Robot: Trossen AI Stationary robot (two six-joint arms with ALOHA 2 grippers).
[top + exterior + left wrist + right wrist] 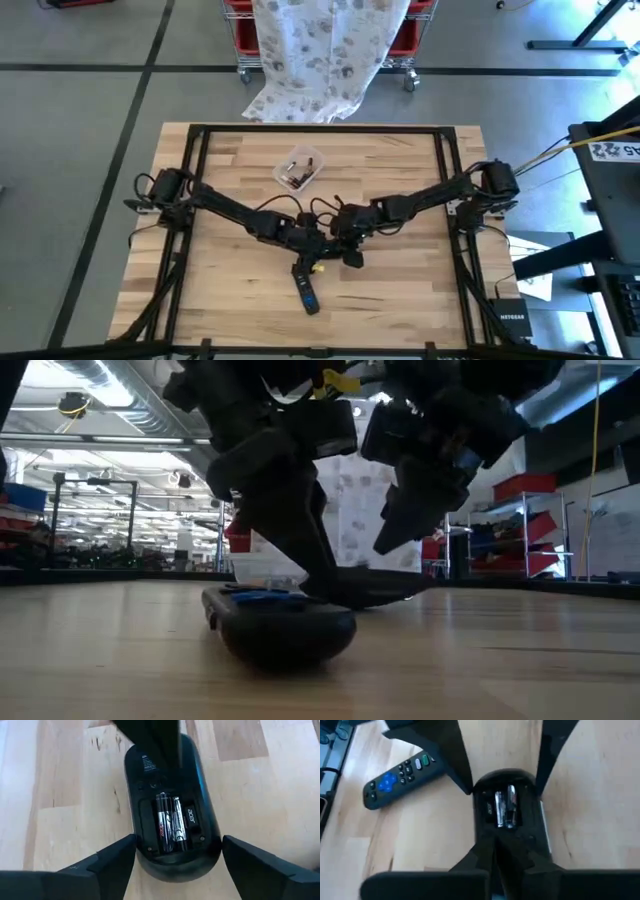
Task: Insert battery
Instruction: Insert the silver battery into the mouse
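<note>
A black Acer mouse (172,775) lies bottom up on the wooden table (230,300). Its battery bay is open and two batteries (170,822) sit in it side by side. My left gripper (177,847) has one finger on each long side of the mouse, at its battery end. My right gripper (492,852) is shut and points down over the mouse's other end. In the low view its tip (385,545) stands a little above the mouse (375,582), so I see no touch. My left gripper holds the mouse between its two widely spread fingers, one at each long side (136,845) beside the battery bay. The fingers come in slanting down from the table's left side and stand on either side of the mouse. The mouse rests flat on the table, bottom up.
A black remote (305,290) with a blue pad lies close to the mouse on its near side and fills the low view's foreground (280,625). A small clear tub (299,168) with small parts stands toward the far edge. The arms' frame rails (200,160) run along both sides.
</note>
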